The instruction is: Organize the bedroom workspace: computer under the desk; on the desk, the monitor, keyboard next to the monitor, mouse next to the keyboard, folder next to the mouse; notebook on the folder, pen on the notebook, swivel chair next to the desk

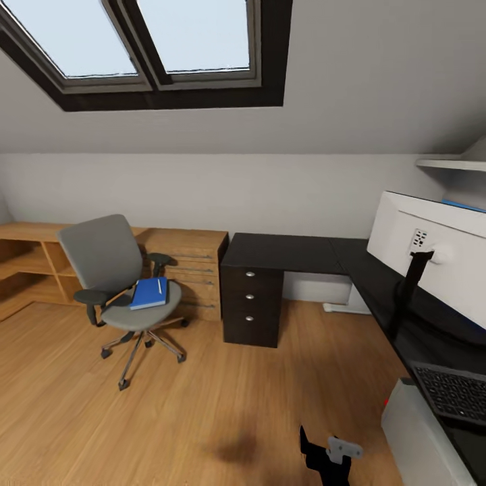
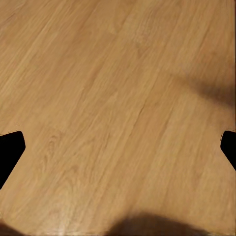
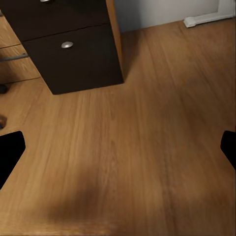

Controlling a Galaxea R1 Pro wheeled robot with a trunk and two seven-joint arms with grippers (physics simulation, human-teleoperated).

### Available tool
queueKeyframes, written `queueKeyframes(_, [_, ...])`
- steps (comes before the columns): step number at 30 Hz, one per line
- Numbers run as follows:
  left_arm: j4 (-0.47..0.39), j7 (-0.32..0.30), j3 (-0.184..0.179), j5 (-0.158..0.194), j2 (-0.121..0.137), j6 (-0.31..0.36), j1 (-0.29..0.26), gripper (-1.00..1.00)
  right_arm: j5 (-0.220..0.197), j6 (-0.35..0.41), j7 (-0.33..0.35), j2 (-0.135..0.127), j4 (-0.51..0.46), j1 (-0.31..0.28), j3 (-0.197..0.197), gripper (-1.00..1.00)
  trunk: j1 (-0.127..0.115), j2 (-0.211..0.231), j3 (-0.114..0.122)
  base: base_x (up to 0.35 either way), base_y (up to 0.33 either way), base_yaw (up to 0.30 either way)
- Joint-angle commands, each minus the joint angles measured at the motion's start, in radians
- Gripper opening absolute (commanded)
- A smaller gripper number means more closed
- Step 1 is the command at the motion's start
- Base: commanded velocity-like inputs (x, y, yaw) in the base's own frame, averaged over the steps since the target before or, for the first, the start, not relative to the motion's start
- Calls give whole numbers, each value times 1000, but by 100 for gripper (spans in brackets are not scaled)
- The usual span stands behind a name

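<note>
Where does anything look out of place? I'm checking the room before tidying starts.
A blue folder with a thin white pen-like stick on it lies on the seat of the grey swivel chair, which stands away from the black L-shaped desk. Nothing looks spilled or damaged.

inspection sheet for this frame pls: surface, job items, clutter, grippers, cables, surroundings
Surface: dark L-shaped desk, its far wing bare.
Job's things: monitor and keyboard on desk; blue folder on swivel chair, which stands away from desk; grey box at desk edge, possibly the computer.
Clutter: nothing seen.
Grippers: left gripper and right gripper open, over wood floor, holding nothing.
Cables: nothing seen.
Surroundings: skylight, wooden shelf unit, sloped ceiling.
</note>
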Motion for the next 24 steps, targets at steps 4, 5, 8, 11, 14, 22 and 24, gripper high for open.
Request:
queueKeyframes(4, [-2, 7, -5, 10, 2, -4, 0, 100, -10, -3, 10, 0, 2, -1, -3, 100, -1, -1, -6, -338, 0, -165])
queueKeyframes(5, [-2, 8, -5, 10, 2, -4, 0, 100, -10, -3, 10, 0, 2, -1, -3, 100, -1, -1, -8, -338, 0, -165])
queueKeyframes(8, [-2, 7, -5, 10, 2, -4, 0, 100, -10, -3, 10, 0, 2, -1, -3, 100, -1, -1, -12, -338, 0, -164])
queueKeyframes(11, [-2, 8, -5, 10, 2, -4, 0, 100, -10, -3, 10, 0, 2, -1, -3, 100, -1, -1, -16, -337, -7, -164])
queueKeyframes(14, [-2, 8, -5, 10, 2, -4, 0, 100, -10, -3, 10, 0, 2, -1, -3, 100, -1, -1, -20, -318, -85, -164])
queueKeyframes(22, [-1, 7, -5, 12, 2, -3, 0, 100, -9, -3, 11, -1, 2, -1, -3, 100, -1, -1, -28, -184, -257, -199])
queueKeyframes(24, [-1, 8, -5, 12, 2, -3, 0, 100, -8, -3, 11, -1, 2, -1, -3, 100, -1, -1, -29, -248, -188, -276])
